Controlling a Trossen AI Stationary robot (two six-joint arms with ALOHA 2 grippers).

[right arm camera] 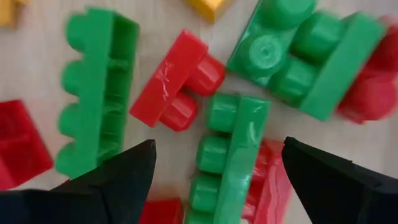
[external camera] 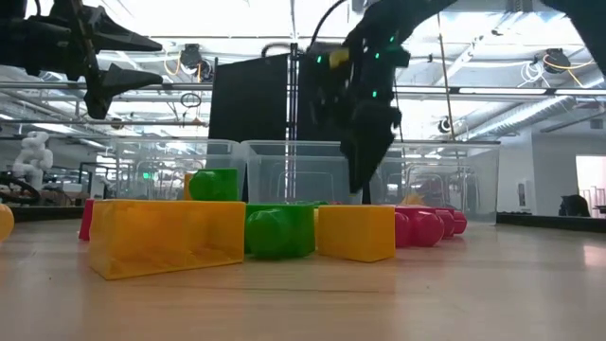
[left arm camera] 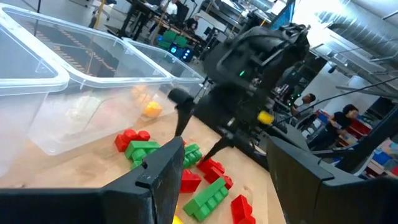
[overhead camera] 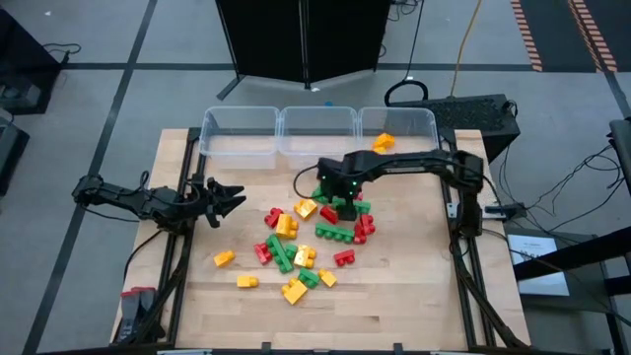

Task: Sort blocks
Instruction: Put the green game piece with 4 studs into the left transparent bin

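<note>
Hovering over far side of pile of small red, green, yellow studded plastic bricks [overhead camera: 306,242] mid-table: right gripper [overhead camera: 344,205], jaws spread, empty. Narrow green brick [right arm camera: 229,152] betw fingers, red ones touching — risk grabbing two, wrong bin. Left gripper [overhead camera: 229,200] spread, waiting at left.

Three clear plastic bins [overhead camera: 317,133] sit in a row along the wooden table's [overhead camera: 394,296] far edge, with a black cabinet [overhead camera: 304,35] behind, maybe a rack.

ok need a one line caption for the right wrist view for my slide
Open right claw poised over a green block lying among red and green blocks on the wooden table.
</note>
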